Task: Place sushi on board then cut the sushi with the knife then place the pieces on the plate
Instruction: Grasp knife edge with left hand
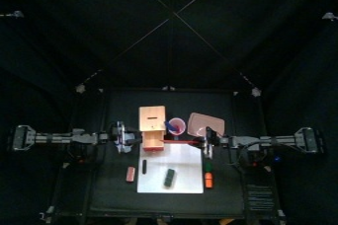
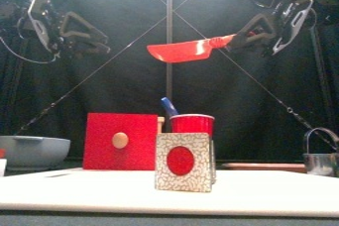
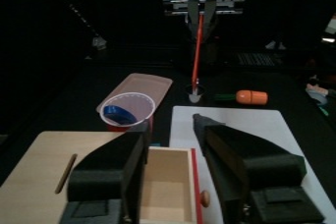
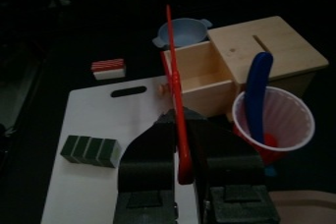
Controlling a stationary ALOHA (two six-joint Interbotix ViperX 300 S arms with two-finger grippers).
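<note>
- A white rectangular cutting board (image 1: 185, 165) is laid flat at the table's front, and the sushi is found on it.
- A pale wooden box with a red drawer front (image 2: 122, 141) is stood behind the board, on the left.
- A flat pink tray (image 1: 205, 121) is seen at the back right with nothing on it.
- A blue-grey bowl (image 2: 34, 151) is placed at the far left, and a round metal cutter (image 2: 322, 157) at the far right.
- A red cup (image 2: 193, 123) is set just beside the box, with a blue toy knife (image 4: 258, 85) stood in it.
- The left gripper (image 3: 171, 135) is held over the box, its jaws spread apart and nothing between them.
- The right gripper (image 4: 184, 174) is clamped on the handle of a red toy knife (image 2: 185, 49), which is held high above the table, well clear of the sushi, its blade pointed toward the left arm.
- The toy sushi roll (image 4: 89, 149) is shown as dark green blocks pressed together in one row; its end face (image 2: 185, 163) is speckled white with a round red centre.
- A small red-and-white toy (image 4: 108, 67) is left on the table beside the board, and a small orange toy (image 3: 250, 96) lies by the board's right edge.
</note>
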